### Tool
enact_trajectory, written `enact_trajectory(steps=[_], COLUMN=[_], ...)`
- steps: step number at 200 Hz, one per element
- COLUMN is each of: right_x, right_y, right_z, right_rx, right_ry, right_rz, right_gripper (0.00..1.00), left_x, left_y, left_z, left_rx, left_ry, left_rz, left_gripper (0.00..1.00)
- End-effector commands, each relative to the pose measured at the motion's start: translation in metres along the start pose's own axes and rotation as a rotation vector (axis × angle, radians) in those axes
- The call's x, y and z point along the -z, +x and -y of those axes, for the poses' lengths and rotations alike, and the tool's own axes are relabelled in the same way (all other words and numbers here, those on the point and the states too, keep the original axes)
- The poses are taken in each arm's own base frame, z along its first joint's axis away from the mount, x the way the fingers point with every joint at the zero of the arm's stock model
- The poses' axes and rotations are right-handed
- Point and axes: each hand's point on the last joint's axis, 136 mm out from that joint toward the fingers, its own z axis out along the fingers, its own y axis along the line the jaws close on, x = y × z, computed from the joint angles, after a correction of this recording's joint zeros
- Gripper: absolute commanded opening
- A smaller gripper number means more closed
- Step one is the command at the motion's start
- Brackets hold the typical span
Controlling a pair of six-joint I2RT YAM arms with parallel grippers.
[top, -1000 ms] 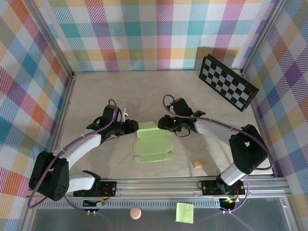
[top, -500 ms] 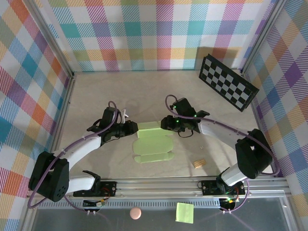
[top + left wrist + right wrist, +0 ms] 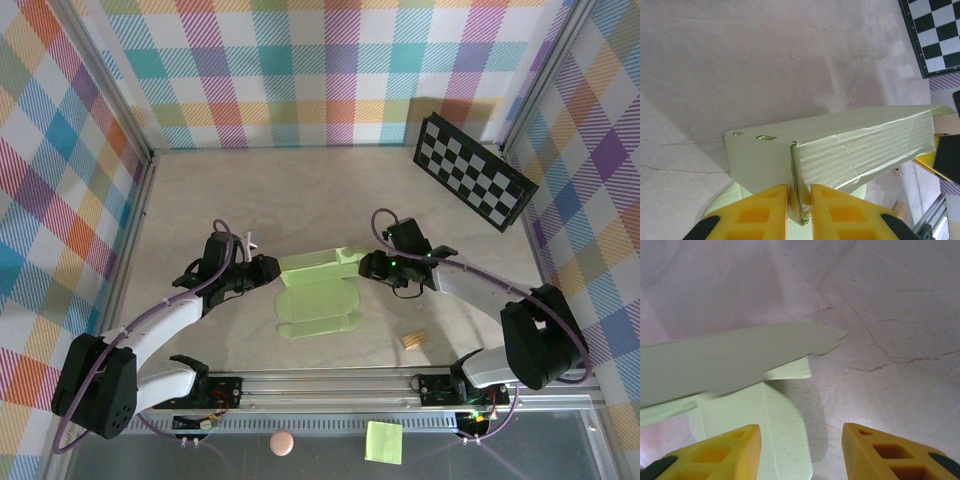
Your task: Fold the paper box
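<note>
The left gripper (image 3: 268, 270) is pinching the left end of the paper box (image 3: 320, 290). Its yellow fingers (image 3: 765, 205) are drawn nearly together on a thin doubled edge of card that is sticking up between them in the left wrist view. Ahead of those fingertips and off to their right, one long panel of the paper box (image 3: 850, 150) is standing tilted up from the table (image 3: 200, 200). The rest of the sheet is lying flat below that panel, on its near side.

At the far end of the raised panel, the right gripper (image 3: 368, 268) is hovering with its jaws parted and nothing between them. In the right wrist view the panel's pointed tip (image 3: 730, 360) is hanging just beyond its fingertips (image 3: 730, 445), apart from both pads. Well beyond the right gripper, a checkerboard (image 3: 473, 170) is sitting by the far wall.
</note>
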Motion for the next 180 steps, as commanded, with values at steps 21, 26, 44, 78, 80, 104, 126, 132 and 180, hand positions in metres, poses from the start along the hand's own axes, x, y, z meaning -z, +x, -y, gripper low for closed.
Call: enact_trajectory(steps=[21, 26, 44, 78, 80, 104, 126, 132, 180], right_x=[-0.020, -0.022, -0.030, -0.047, -0.047, -0.052, -0.045, -0.042, -0.028], right_y=[-0.010, -0.012, -0.017, -0.022, -0.022, -0.022, -0.023, -0.022, -0.017], right_z=[-0.013, -0.015, -0.017, -0.015, -0.016, -0.022, -0.026, -0.026, -0.035], right_rx=[-0.018, -0.017, -0.011, -0.028, -0.029, -0.041, -0.041, -0.043, -0.038], right_ry=[-0.106, -0.116, -0.134, -0.153, -0.158, -0.204, -0.221, -0.216, -0.266], right_rz=[0.035, 0.041, 0.050, 0.052, 0.053, 0.041, 0.059, 0.061, 0.064], right_gripper=[0.48, 0.49, 0.49, 0.49, 0.49, 0.47, 0.44, 0.43, 0.34], left_x=[0.001, 0.001, 0.002, 0.002, 0.002, 0.002, 0.002, 0.001, -0.005], left_y=[0.011, 0.010, 0.010, 0.009, 0.010, 0.008, 0.008, 0.008, 0.008], left_z=[-0.017, -0.017, -0.017, -0.019, -0.019, -0.017, -0.016, -0.016, -0.015], left_rx=[0.044, 0.043, 0.045, 0.040, 0.040, 0.037, 0.040, 0.039, 0.049], left_ry=[-0.044, -0.044, -0.045, -0.055, -0.056, -0.052, -0.050, -0.049, -0.043], left_rz=[-0.029, -0.028, -0.025, -0.031, -0.032, -0.032, -0.039, -0.042, -0.070], left_gripper=[0.18, 0.18, 0.18, 0.18, 0.18, 0.18, 0.18, 0.18, 0.17])
